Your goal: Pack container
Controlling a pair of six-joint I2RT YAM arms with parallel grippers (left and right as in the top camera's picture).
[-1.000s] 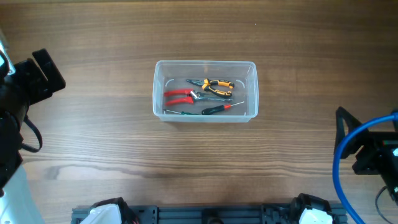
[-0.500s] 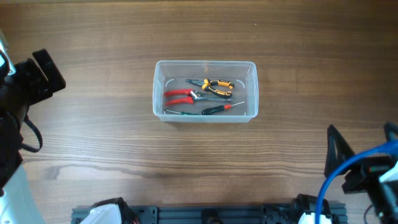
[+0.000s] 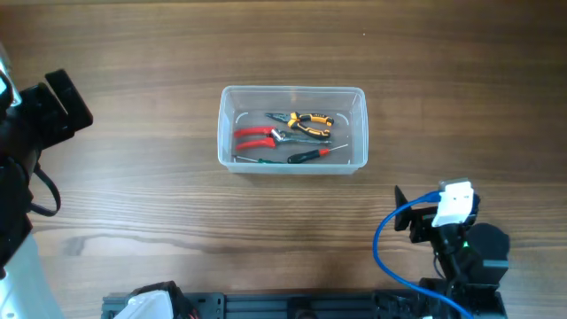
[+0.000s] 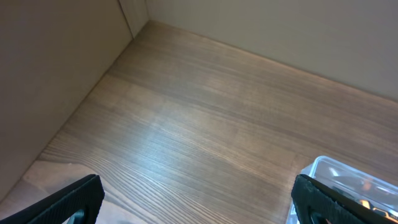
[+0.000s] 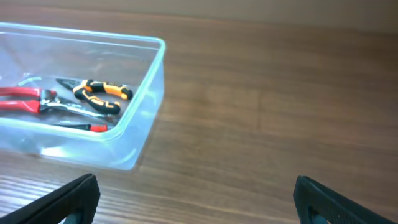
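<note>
The clear plastic container [image 3: 227,124] stands in the middle of the table. Inside lie orange-and-black pliers [image 3: 306,120], red-handled pliers [image 3: 255,137] and a screwdriver [image 3: 306,155] with a dark handle and red tip. The container also shows in the right wrist view [image 5: 142,99] and its corner in the left wrist view [image 4: 333,171]. My left gripper [image 4: 199,202] is open and empty at the far left of the table [image 3: 66,106]. My right gripper [image 5: 196,202] is open and empty, low at the front right [image 3: 416,221], apart from the container.
A blue cable [image 3: 390,252] loops beside the right arm at the front edge. Bare wooden tabletop [image 3: 177,230] surrounds the container. A wall [image 4: 62,62] borders the table's far left corner.
My right arm has swung from the far right edge inward and toward the front, so its wrist now sits near the front right. The left arm and the container have not moved.
</note>
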